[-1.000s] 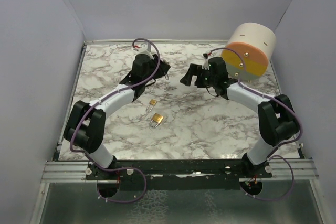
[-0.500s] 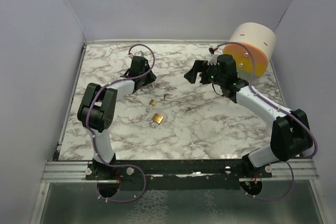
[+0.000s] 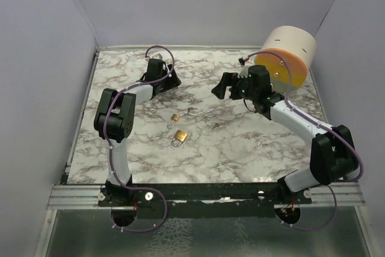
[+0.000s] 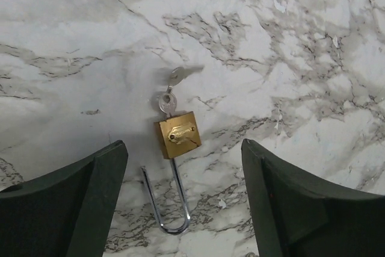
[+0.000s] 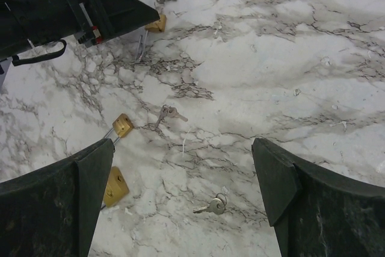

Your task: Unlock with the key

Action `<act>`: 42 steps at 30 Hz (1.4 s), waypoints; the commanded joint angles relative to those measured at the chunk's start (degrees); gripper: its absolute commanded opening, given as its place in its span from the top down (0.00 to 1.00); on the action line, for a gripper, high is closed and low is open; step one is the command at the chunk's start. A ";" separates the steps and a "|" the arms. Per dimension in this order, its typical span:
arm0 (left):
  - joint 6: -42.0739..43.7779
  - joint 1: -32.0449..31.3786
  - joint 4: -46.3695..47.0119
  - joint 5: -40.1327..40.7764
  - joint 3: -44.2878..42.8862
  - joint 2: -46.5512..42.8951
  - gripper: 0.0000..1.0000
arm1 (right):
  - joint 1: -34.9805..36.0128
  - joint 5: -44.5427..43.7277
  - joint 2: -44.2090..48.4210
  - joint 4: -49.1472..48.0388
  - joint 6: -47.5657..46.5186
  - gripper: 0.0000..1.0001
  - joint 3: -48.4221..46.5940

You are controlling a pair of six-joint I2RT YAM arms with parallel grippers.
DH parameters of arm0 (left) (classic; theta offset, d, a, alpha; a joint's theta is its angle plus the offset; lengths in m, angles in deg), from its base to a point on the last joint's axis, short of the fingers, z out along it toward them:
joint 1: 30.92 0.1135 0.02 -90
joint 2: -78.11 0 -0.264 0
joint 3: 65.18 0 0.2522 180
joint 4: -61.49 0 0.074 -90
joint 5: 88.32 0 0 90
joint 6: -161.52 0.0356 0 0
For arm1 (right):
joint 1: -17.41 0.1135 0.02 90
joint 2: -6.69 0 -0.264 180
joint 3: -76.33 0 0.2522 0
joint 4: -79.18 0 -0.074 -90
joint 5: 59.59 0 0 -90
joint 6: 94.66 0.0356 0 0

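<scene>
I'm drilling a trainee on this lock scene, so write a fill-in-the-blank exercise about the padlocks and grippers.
1. The padlock lying below the left gripper has a ___ stuck in it.
2. In all, the right wrist view shows ___ padlocks on the table.
3. The left gripper and the right gripper both stand ___, holding nothing.
Missing words: key; three; open.

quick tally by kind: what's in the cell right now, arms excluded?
Brass padlocks: 3
Key sets: 3 (two loose, one at the far padlock's base)
Cream-and-orange drum: 1
Total: 7
</scene>
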 commanded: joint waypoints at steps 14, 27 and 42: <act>2.13 1.25 3.68 0.30 3.19 -15.18 0.01 | 5.00 1.76 -5.17 5.57 -7.46 0.00 -0.22; 0.85 -3.89 4.58 3.28 25.38 -33.19 0.05 | 8.88 2.58 -18.23 5.04 -12.06 0.29 -9.29; 0.50 -3.91 2.25 3.60 31.91 -42.26 0.05 | 8.97 10.66 -31.16 1.14 -19.00 0.34 -17.75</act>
